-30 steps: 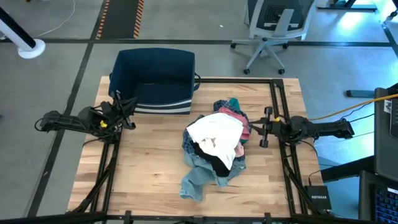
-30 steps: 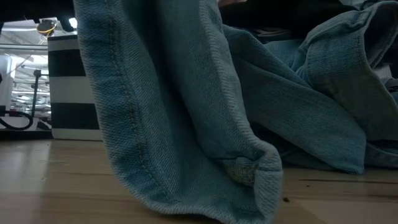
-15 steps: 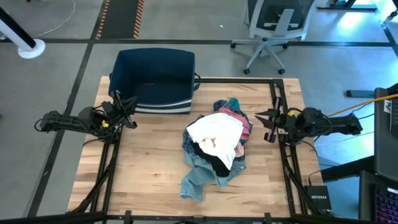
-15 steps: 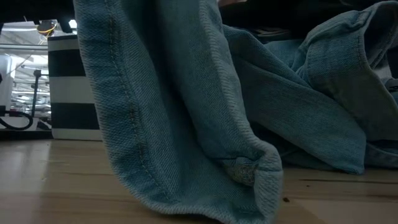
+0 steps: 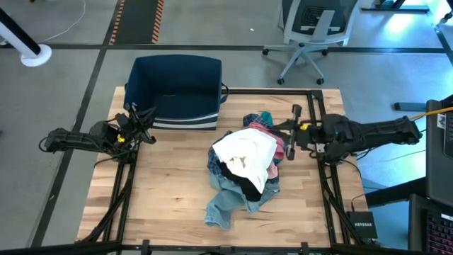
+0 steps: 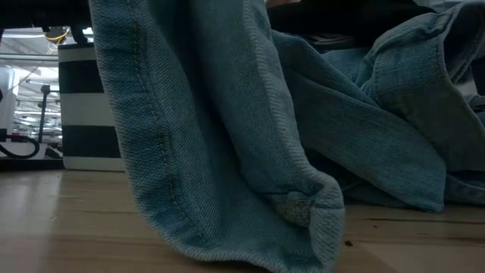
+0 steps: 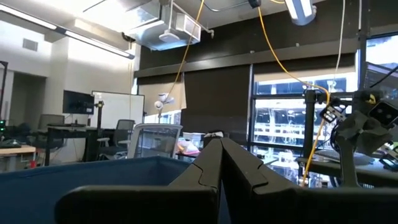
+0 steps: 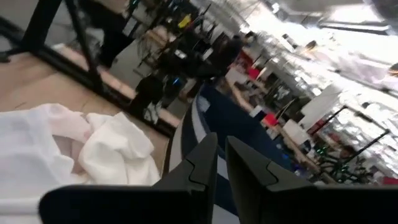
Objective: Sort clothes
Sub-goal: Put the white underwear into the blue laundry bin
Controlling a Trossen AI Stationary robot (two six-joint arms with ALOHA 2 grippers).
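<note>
The clothes lie in one pile at the table's middle: a white shirt (image 5: 244, 152) on top, light-blue jeans (image 5: 226, 202) trailing toward the near edge, a pink top (image 5: 279, 145), a teal item (image 5: 265, 117) and a black piece (image 5: 244, 184). The jeans (image 6: 227, 152) fill the low view, their edge resting on the wood. My right gripper (image 5: 294, 125) hangs raised beside the pile's right side, shut but for a narrow slit (image 8: 221, 146), holding nothing. My left gripper (image 5: 147, 117) waits shut (image 7: 219, 146) at the table's left, beside the bin.
A dark navy fabric bin (image 5: 177, 88) with a white lower band stands at the table's far left; its band also shows in the low view (image 6: 87, 106). Black frame rails (image 5: 315, 106) run along both table sides. An office chair (image 5: 311, 32) stands beyond the far edge.
My right gripper has risen higher at the right rail, reached a little toward the pile and the far edge, and rolled about its own axis. The clothes have kept still.
</note>
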